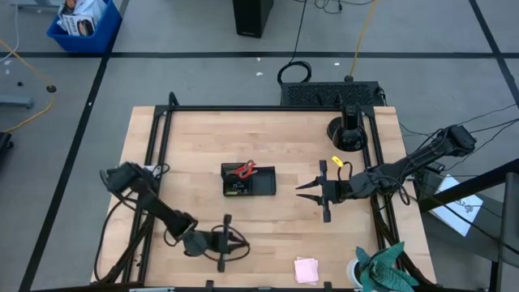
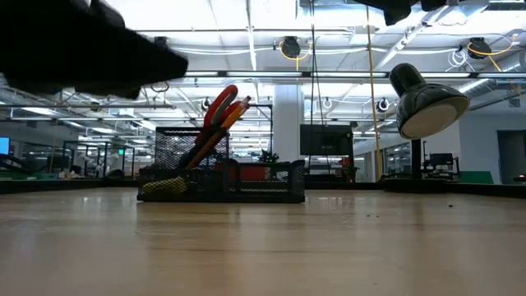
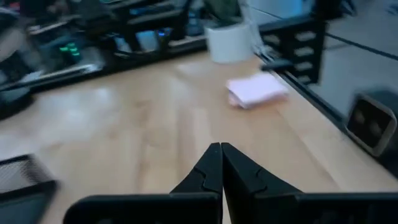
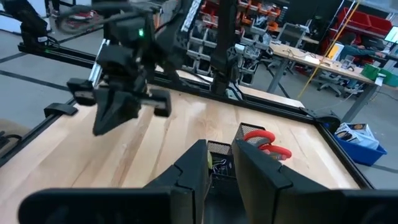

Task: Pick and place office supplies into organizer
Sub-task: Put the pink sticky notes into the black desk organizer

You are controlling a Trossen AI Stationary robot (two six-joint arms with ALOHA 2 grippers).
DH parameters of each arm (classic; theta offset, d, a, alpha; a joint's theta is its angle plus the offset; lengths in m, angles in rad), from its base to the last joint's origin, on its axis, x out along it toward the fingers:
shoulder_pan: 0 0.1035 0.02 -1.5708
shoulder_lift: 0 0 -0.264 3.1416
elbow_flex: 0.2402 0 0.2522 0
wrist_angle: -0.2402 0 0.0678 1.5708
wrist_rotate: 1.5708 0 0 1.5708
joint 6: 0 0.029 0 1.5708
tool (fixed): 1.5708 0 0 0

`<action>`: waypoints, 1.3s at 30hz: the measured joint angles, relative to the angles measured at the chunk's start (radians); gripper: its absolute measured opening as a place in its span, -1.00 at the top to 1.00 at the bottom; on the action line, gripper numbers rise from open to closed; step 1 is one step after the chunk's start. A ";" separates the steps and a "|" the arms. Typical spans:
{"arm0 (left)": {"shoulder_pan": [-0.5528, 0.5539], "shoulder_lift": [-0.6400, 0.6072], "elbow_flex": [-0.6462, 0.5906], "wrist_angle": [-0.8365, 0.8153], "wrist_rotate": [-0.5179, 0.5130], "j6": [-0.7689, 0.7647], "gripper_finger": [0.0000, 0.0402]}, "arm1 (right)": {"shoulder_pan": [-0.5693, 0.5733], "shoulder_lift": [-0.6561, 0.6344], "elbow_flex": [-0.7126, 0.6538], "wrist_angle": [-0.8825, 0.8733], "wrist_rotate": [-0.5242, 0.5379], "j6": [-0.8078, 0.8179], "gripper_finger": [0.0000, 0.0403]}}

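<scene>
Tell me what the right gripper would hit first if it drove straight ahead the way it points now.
Probably the organizer: the right gripper points at it, red-handled scissors inside. Its height above the table is unclear, so it might pass over.

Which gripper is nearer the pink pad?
Left. The left gripper sits just beside the pink pad, near the table's front edge. The right gripper is farther off, by the organizer.

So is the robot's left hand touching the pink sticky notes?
Apart. In the left wrist view the shut left gripper has bare wood between it and the pink sticky-note pad; the high view shows the same gap.
</scene>
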 joint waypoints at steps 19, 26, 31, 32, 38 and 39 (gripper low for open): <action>0.090 0.051 0.037 -0.004 0.443 -0.008 0.98 | 0.022 0.179 0.001 0.059 -0.112 -0.234 0.64; 0.111 0.051 0.037 -0.045 0.396 0.001 0.90 | 0.193 0.260 0.160 -0.226 0.161 -0.159 0.74; 0.127 0.051 0.037 -0.061 0.396 -0.025 0.94 | 0.295 0.349 0.237 -0.310 0.087 0.001 0.97; 0.129 0.051 0.037 -0.064 0.396 -0.025 0.96 | 0.312 0.364 0.246 -0.323 0.056 0.042 0.97; 0.129 0.051 0.037 -0.072 0.395 -0.053 0.95 | 0.391 0.461 0.314 -0.413 -0.145 0.339 0.99; 0.129 0.051 0.037 -0.072 0.395 -0.060 0.93 | 0.400 0.479 0.328 -0.421 -0.189 0.388 0.99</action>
